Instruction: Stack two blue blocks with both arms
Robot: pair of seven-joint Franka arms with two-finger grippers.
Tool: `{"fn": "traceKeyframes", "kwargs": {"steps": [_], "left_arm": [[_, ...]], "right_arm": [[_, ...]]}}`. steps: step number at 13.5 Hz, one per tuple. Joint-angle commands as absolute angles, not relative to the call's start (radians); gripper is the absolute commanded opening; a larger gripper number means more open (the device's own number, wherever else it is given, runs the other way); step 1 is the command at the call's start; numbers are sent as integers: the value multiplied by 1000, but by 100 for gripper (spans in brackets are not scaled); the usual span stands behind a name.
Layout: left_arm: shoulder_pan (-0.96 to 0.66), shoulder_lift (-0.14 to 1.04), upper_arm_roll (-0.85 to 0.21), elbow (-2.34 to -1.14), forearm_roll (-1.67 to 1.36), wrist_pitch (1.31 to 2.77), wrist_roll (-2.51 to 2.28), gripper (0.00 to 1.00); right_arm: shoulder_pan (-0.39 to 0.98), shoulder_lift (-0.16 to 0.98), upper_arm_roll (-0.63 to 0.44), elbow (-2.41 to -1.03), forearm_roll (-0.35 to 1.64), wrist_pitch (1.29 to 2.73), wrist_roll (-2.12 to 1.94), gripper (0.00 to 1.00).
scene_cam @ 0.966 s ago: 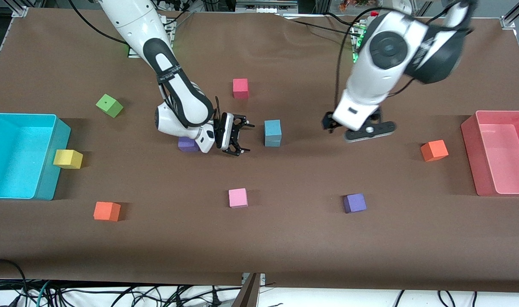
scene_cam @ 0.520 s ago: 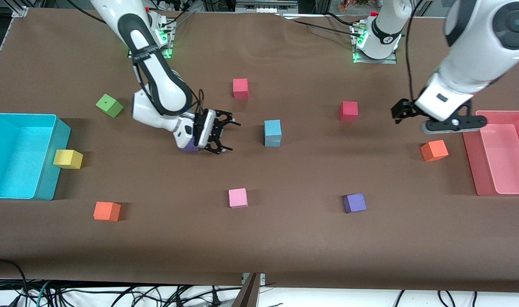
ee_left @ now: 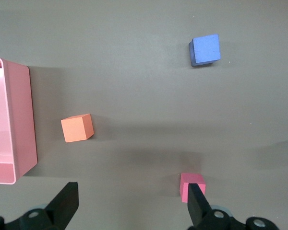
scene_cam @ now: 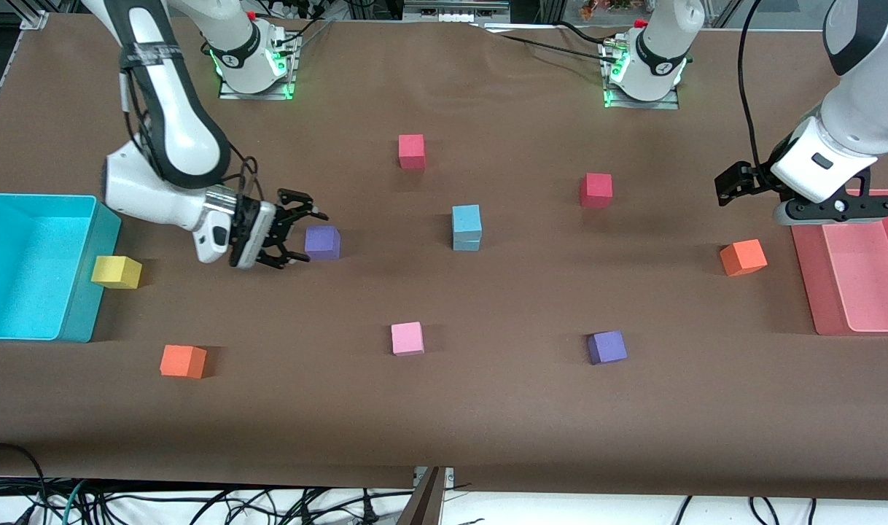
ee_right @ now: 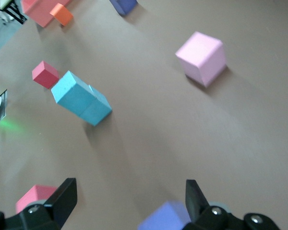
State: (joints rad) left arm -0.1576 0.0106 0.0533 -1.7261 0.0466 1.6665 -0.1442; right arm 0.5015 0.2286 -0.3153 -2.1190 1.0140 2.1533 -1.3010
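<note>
The right arm (scene_cam: 168, 109) comes down from its base toward the right arm's end of the table, bends at a white elbow, and turns its wrist sideways, so that the right gripper (scene_cam: 298, 237) points along the table toward the middle, well above the cloth. Its black fingers (scene_cam: 303, 214) are spread, with nothing between them. The left arm (scene_cam: 856, 87) reaches from its base out to the left arm's end of the table, its forearm sloping down. The left gripper (ee_left: 132, 203) hangs up in the air with its fingers (ee_left: 67, 203) parted wide and empty, the wrist pointing downward.
</note>
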Motion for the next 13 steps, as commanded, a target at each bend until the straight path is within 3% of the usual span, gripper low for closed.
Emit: {"fn": "traceKeyframes", "kwargs": {"steps": [1, 7, 10, 13], "left_arm": [[-147, 12, 49, -1709, -9, 1641, -129, 100], [-133, 11, 48, -1675, -20, 1626, -141, 100], [-133, 17, 52, -1649, -18, 1597, -137, 100], [-126, 17, 54, -1641, -11, 1597, -130, 100]], "right_arm": [[509, 172, -354, -2108, 796, 2102, -1046, 100], [518, 172, -354, -1792, 124, 1748, -295, 100], [511, 182, -357, -1669, 26, 1552, -51, 100], [413, 175, -318, -1612, -77, 1523, -32, 100]]}}
